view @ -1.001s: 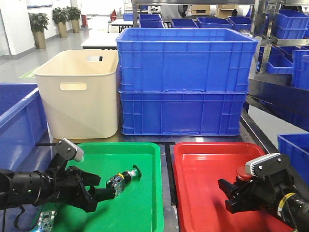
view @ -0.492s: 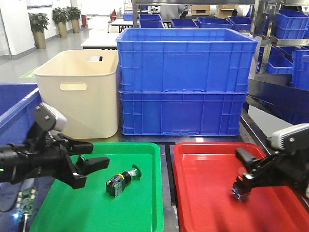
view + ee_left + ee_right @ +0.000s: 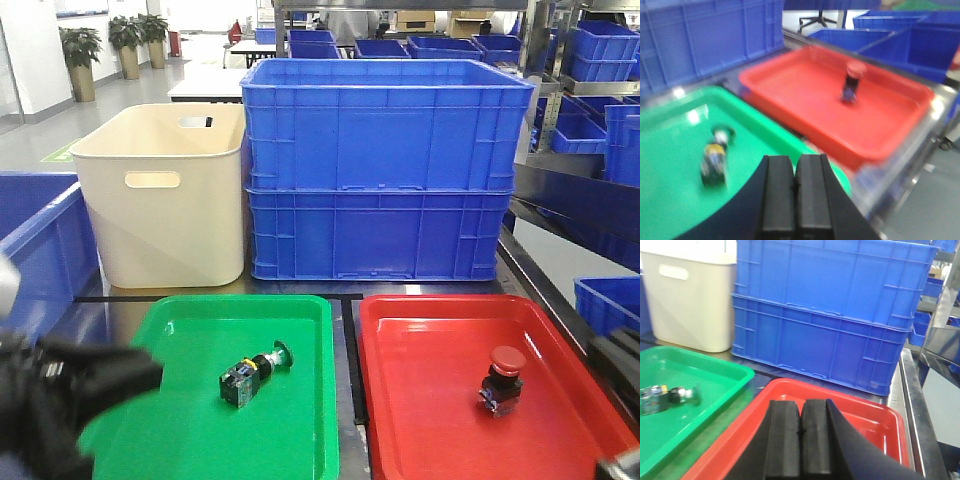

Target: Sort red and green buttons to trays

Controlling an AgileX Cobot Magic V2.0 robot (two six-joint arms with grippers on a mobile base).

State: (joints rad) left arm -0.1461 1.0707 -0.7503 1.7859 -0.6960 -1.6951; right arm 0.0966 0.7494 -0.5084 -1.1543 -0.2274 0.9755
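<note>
The green button [image 3: 252, 372] lies on its side in the green tray [image 3: 300, 440], cap pointing right. Upright in the red tray [image 3: 420, 420] stands the red button [image 3: 503, 380]. My left gripper [image 3: 795, 162] is shut and empty, held back over the green tray's [image 3: 670, 200] near corner, with the green button [image 3: 715, 157] ahead to its left and the red button [image 3: 852, 82] far right. In the front view it is a dark blur [image 3: 130, 380] at lower left. My right gripper [image 3: 800, 407] is shut and empty above the red tray [image 3: 860, 410]; it hides the red button there.
Two stacked blue crates [image 3: 385, 170] and a beige bin [image 3: 165, 195] stand right behind the trays. Another blue crate [image 3: 40, 250] sits at the left and more on the right [image 3: 610, 300]. A metal table edge [image 3: 912, 415] runs along the red tray's right.
Both arms have drawn back toward the camera. The right gripper let go of the red button, which now stands in the red tray. The left gripper went from open to shut.
</note>
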